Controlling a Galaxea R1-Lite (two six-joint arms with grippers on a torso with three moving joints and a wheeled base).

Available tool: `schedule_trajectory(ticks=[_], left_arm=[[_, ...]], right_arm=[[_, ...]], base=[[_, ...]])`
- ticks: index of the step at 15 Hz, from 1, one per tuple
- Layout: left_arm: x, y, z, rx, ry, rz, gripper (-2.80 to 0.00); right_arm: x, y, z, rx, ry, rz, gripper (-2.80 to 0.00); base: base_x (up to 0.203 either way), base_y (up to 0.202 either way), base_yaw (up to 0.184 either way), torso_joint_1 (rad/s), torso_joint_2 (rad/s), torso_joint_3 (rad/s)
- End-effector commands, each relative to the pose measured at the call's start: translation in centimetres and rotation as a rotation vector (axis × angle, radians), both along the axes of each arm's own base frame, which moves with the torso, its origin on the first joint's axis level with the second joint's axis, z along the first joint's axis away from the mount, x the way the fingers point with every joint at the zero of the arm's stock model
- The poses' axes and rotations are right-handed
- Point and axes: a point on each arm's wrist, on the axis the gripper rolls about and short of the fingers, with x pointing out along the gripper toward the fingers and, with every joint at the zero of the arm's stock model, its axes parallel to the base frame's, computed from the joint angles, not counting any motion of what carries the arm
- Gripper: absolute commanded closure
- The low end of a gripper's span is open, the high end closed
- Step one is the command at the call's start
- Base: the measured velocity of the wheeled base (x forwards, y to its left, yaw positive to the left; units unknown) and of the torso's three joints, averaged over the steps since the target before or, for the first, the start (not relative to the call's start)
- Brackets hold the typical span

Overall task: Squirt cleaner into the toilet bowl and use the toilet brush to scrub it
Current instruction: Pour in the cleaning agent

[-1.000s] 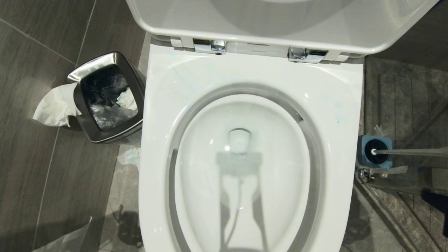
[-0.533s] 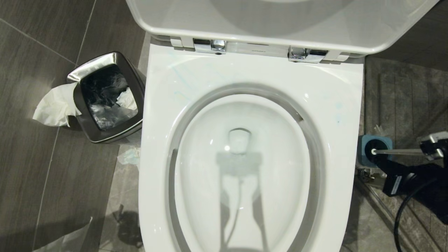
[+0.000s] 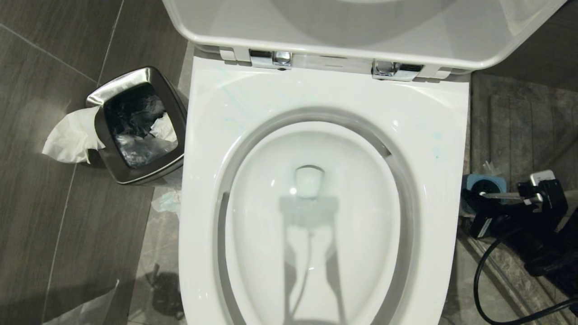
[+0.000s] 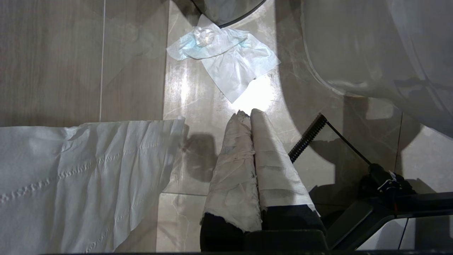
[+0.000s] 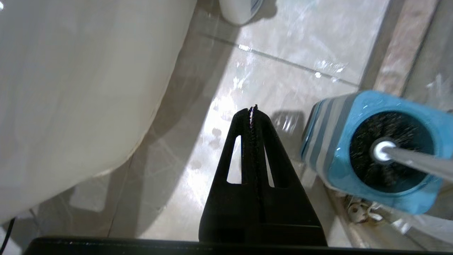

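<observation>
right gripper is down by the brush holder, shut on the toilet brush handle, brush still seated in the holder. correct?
Not quite. The right gripper is shut, but on nothing: the right wrist view shows its tips closed over bare floor beside the holder, apart from the toilet brush handle. The rest holds: the brush sits in the holder, with the gripper down next to it.

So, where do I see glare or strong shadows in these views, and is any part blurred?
Head view: a dark shadow lies on the toilet bowl. Left wrist view: a bright glare patch on the floor tile beyond the shut left gripper. Right wrist view: wet-looking reflections on the floor ahead of the shut right gripper; the toilet brush handle looks soft and out of focus.
</observation>
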Motion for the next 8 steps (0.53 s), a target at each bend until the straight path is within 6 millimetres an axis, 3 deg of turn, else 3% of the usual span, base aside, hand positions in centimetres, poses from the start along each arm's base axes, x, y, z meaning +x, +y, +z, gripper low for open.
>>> schedule_trajectory(ticks=[1,4,8], left_arm=[[0.0,0.0,-0.1,0.0,0.003,0.0,0.0],[0.0,0.0,-0.1,0.0,0.003,0.0,0.0],[0.0,0.0,-0.1,0.0,0.003,0.0,0.0]], right_arm=[[0.1,0.0,-0.2,-0.001,0.003,0.003,0.0],[0.2,0.0,-1.5,-0.001,0.051,0.002,0.0],[0.0,0.0,-1.3,0.041,0.05,0.0,0.0]], base=[[0.0,0.0,0.0,0.0,0.0,0.0],[0.0,0.0,0.0,0.0,0.0,0.0],[0.0,0.0,0.0,0.0,0.0,0.0]])
